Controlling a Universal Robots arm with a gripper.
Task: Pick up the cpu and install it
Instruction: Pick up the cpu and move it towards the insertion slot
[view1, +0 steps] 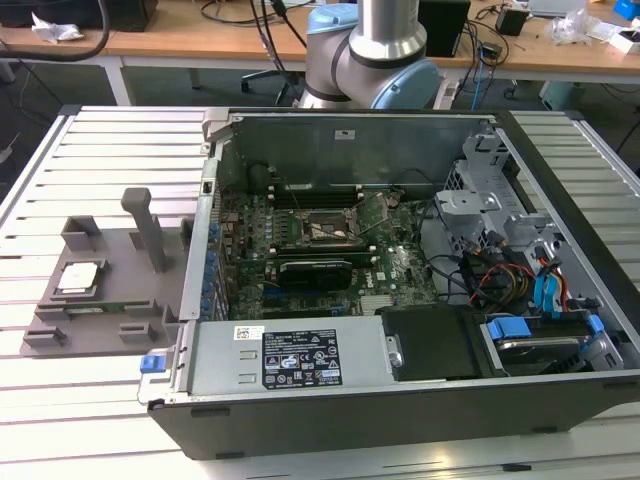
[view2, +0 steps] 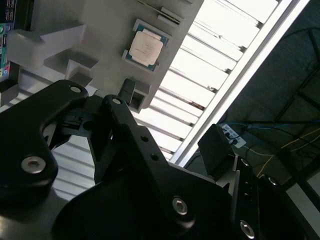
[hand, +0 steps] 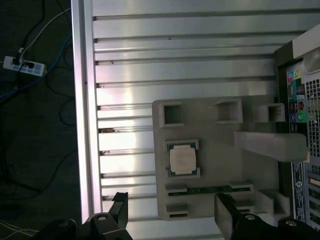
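The cpu (view1: 80, 278), a small square chip with a silvery top, lies flat in a recess of the grey tray (view1: 115, 300) at the exterior view's left. Both wrist views look down on the cpu (hand: 182, 159) (view2: 145, 46) from well above. My gripper (hand: 172, 212) is open, its two black fingers (hand: 120, 205) spread wide with nothing between them. In the second wrist view the gripper (view2: 172, 117) hangs clear of the tray (view2: 107, 22). The black socket frame (view1: 322, 228) sits on the motherboard inside the open computer case (view1: 400, 380).
A tall upright post (view1: 145, 225) rises from the tray beside the cpu. A thin green memory stick (hand: 210, 190) lies in a tray slot. The case wall (view1: 195, 260) stands right next to the tray. A slatted metal table (hand: 175, 45) carries everything; a power strip (hand: 22, 65) lies on the floor.
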